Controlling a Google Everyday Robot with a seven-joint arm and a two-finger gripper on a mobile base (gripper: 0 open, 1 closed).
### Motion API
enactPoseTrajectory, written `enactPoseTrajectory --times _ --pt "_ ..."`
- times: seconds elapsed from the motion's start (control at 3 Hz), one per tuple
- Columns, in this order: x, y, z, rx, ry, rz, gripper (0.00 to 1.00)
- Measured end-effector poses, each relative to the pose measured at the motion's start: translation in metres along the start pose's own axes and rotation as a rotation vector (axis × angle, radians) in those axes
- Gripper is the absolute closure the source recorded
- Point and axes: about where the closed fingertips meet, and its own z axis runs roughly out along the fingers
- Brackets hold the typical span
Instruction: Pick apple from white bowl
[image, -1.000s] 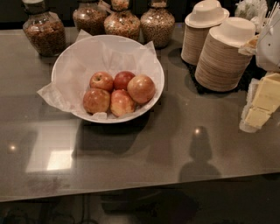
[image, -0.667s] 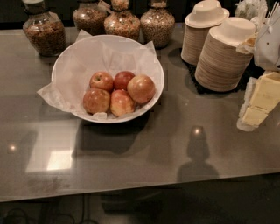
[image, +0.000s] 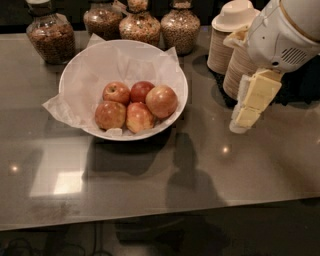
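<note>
Gripper hangs over the table, well right of the white bowl

The apple (largest and palest of five) sits at the right of the cluster on crumpled paper in the bowl, touching its neighbours. The gripper points down, in front of stacked paper bowls; it is spread wide.

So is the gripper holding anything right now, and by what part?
Nothing is held. The gripper hangs empty to the right of the white bowl, apart from it; the apple lies in the bowl.
</note>
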Motion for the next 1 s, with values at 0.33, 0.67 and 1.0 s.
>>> enactPoseTrajectory --times 0.33,0.67,1.0 --pt "-0.022 -0.009 0.019 -0.037 -0.066 -0.039 0.00" --pt "-0.023 -0.009 0.020 -0.039 -0.068 -0.039 0.00" --pt "-0.026 -0.013 0.033 -0.040 -0.096 -0.033 0.00"
